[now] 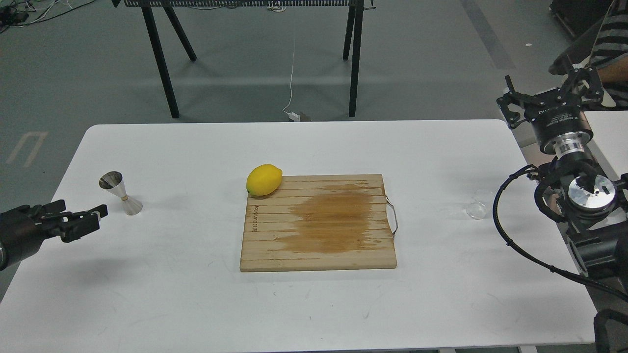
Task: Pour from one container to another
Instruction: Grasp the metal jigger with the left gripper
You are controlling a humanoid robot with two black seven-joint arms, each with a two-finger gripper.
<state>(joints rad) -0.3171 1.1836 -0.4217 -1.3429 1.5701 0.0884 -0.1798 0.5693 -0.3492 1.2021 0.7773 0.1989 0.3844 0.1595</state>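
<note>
Here, one glass cup (477, 208), one jigger (120, 192) (one lemon (264, 180)).

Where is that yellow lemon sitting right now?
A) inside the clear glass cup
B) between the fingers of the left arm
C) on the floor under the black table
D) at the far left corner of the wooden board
D: the lemon rests at the far left corner of the wooden cutting board, partly overhanging its edge, well apart from the glass cup and from both arms.
</note>
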